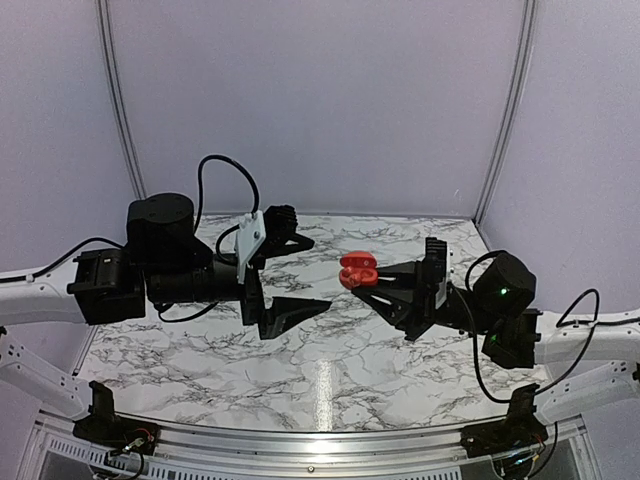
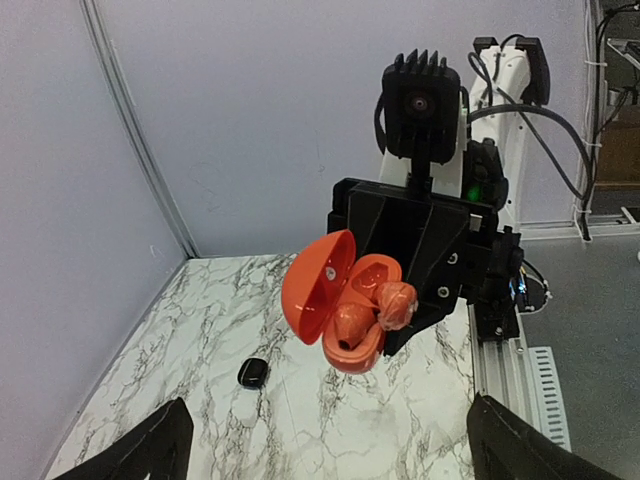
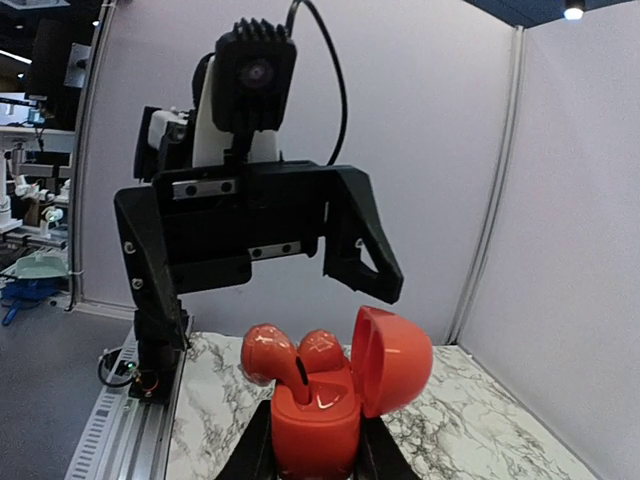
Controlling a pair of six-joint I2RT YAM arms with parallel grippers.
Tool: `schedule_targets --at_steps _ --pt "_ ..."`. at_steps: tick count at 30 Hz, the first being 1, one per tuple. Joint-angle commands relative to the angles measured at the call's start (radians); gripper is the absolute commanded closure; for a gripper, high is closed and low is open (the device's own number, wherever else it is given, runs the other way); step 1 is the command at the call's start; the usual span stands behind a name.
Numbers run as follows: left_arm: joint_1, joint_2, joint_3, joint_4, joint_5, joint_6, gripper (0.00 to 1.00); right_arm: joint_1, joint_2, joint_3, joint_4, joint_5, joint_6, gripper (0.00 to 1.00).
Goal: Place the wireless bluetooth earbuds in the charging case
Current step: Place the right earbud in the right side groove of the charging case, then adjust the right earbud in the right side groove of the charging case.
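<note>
right arm [image 1: 505,300] is reaching in over the marble surface [image 1: 330,385], its jaws pinching tight on the base of the red charging case [image 1: 357,270] and holding it up off the surface. the case lid [image 2: 315,285] is standing open, hinged up on one side. two red earbuds [image 3: 272,355] are sitting in the base; in the left wrist view one [image 2: 352,325] is lying low in its well and the other [image 2: 397,303] is riding higher, right beside a black finger of the right jaws. left arm [image 1: 165,260] is facing the case from the other side, its jaws spread wide and gripping nothing, standing apart from the case. the lid and the right jaws' fingers are crowding the buds on two sides. a small black item [image 2: 253,372] is lying on the surface below, well apart; cannot tell if bud or case. pale wall panels [image 1: 320,100] are closing in the back and sides.
</note>
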Motion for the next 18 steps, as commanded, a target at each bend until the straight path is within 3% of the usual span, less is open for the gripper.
schedule_targets --at_steps 1,18 --pt "-0.002 -0.005 0.054 -0.071 0.069 0.015 0.01 -0.007 -0.006 0.036 -0.084 -0.143 0.002 1.00" --pt "-0.019 0.078 0.093 -0.065 0.051 -0.022 0.01 -0.007 0.050 0.076 -0.116 -0.189 -0.003 1.00"
